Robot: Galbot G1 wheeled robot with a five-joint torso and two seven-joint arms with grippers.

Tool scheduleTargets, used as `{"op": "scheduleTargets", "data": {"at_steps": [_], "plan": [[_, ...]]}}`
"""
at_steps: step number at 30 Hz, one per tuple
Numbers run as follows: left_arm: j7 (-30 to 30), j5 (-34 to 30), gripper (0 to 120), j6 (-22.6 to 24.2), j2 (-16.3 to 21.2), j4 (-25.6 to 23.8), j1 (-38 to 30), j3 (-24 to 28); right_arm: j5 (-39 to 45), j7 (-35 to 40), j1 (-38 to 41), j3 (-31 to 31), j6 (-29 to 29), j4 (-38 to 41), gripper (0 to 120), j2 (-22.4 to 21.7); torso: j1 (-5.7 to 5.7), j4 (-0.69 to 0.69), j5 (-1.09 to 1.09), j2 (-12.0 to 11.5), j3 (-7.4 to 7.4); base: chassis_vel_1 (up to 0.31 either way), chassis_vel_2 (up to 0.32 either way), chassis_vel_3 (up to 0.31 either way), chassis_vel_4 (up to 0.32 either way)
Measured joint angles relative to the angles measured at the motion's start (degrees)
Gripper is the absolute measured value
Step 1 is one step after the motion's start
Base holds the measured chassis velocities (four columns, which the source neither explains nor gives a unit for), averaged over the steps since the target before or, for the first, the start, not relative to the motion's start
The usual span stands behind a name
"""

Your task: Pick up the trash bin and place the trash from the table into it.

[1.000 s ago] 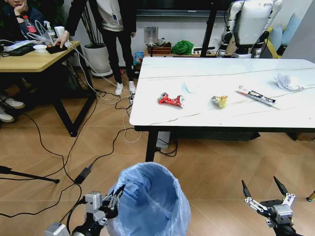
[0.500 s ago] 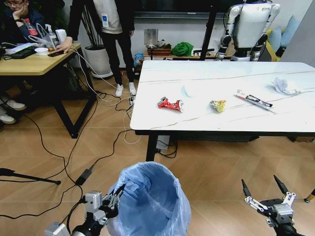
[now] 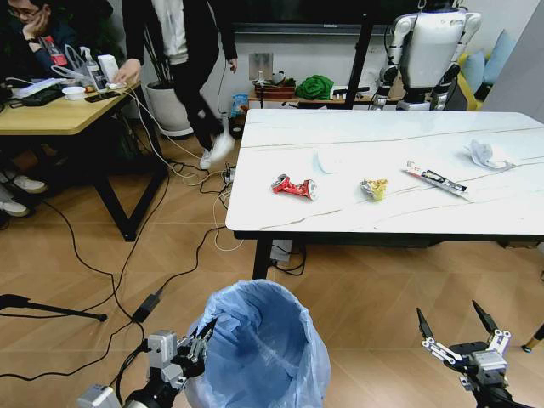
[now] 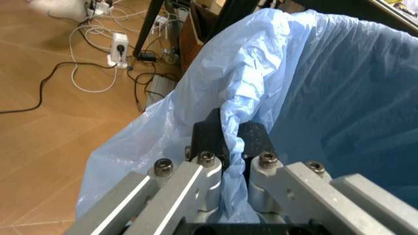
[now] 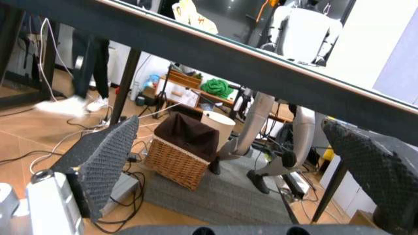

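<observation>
Blue-bagged trash bin (image 3: pixel 265 344) rim pinched by left gripper (image 4: pixel 228 139) (table (image 3: pixel 280 219) edge ahead).

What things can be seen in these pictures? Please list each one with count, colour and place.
table: 1, white marble top, black edge, ahead of the robot
can: 1, red, crushed, near the table's left front
white scrap: 1, behind the can; too faint to identify
yellow wrapper: 1, crumpled, table middle
long wrapper: 1, black-white, right of the yellow one
tissue: 1, white, crumpled, table's far right
bin: 1, light-blue bag liner, held up off the floor before the table
desk: 1, light wood, far left
basket: 1, wicker, on the floor beyond the table
left gripper: shut on the bin's bag rim
right gripper: open, low at right, below table height
</observation>
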Motion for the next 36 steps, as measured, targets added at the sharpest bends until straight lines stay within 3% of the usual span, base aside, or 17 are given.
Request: {"op": "scheduleTargets", "data": {"at_steps": [36], "plan": [[0.01,0.05,0,0.05,-0.38,0.44,-0.27,0.06,0.19,0.07,-0.19,0.01,0.17,0.53,100,-0.26,3.99,0.00,0.00,9.18,5.17,0.000,0.000,0.000,0.000]]}}
